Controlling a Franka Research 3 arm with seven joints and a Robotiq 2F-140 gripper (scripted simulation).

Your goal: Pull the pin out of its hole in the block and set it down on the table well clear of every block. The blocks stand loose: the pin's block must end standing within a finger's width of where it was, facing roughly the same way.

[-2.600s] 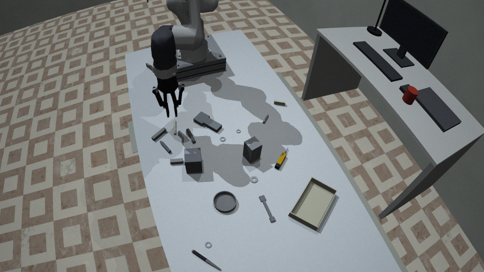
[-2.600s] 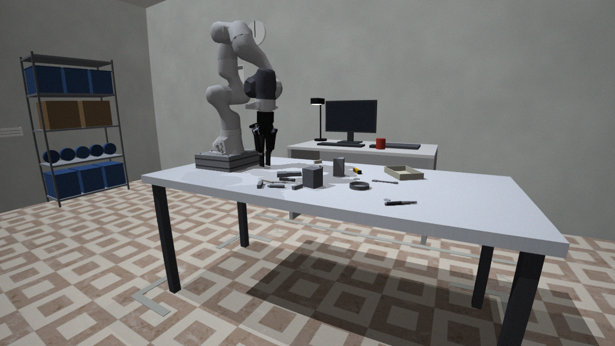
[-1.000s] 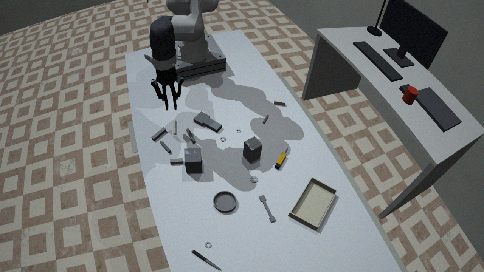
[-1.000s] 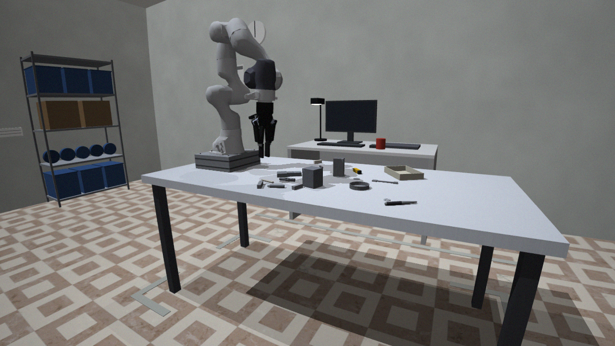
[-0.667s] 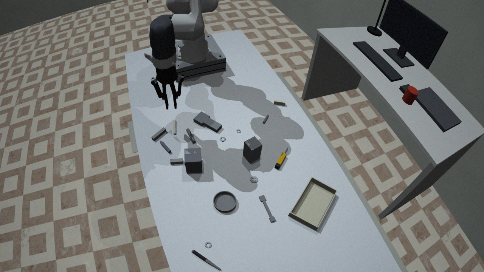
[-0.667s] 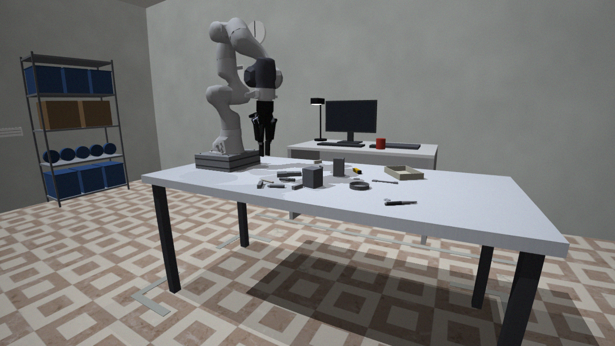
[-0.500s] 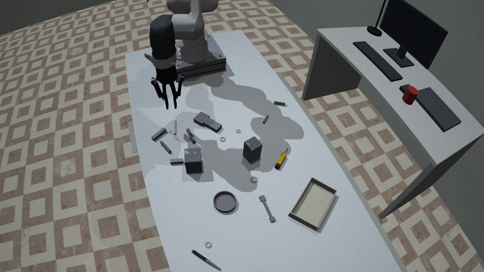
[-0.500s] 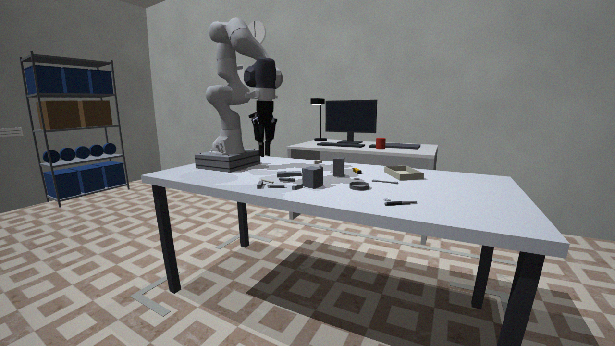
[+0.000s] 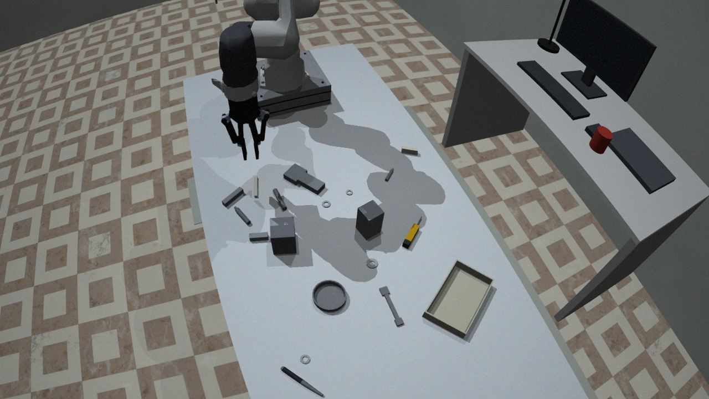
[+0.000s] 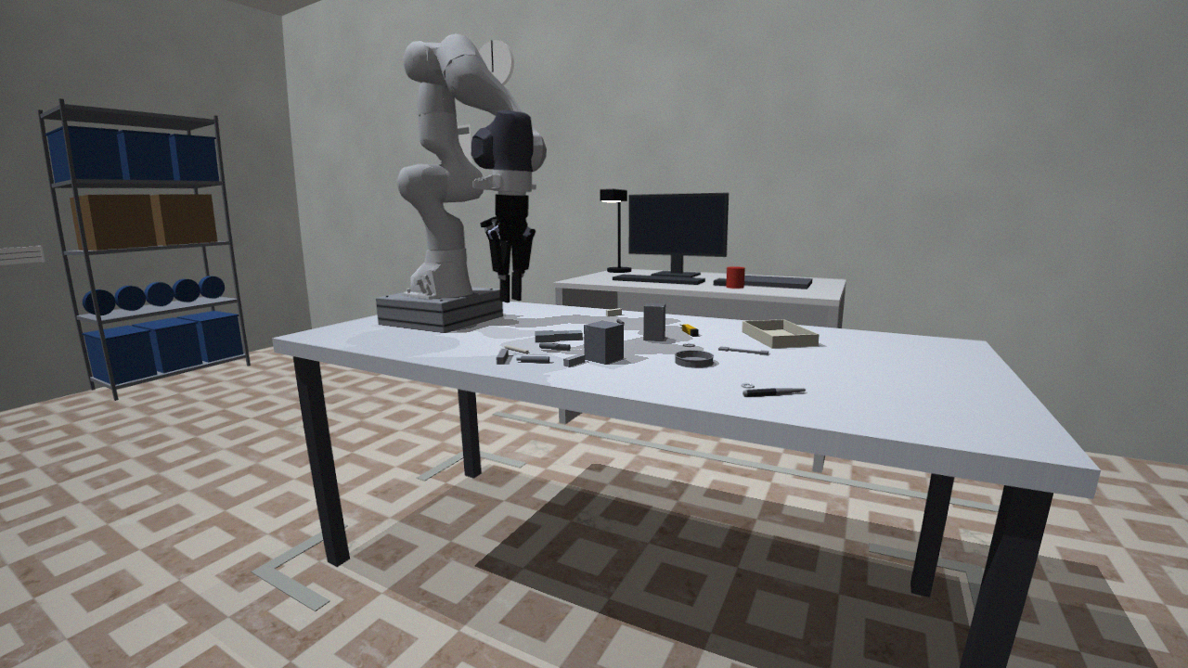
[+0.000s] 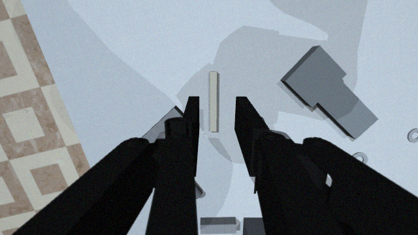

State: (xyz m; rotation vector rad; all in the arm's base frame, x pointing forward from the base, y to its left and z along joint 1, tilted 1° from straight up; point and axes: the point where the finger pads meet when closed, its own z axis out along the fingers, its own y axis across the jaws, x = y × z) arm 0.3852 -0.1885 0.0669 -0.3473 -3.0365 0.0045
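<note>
The cream pin lies flat on the table, out of any block; in the wrist view it shows on the table below the gap between my fingers. My gripper hangs above the table a little behind the pin, fingers slightly apart with nothing between them; it also shows in the wrist view and the exterior view. A dark cube block and a taller dark block stand upright nearer the table's middle, apart from the pin.
A flat grey stepped piece lies right of the pin. Small grey bars, bolts and washers are scattered around it. A round dish, a tray and a yellow-handled tool lie farther forward. The robot base is behind.
</note>
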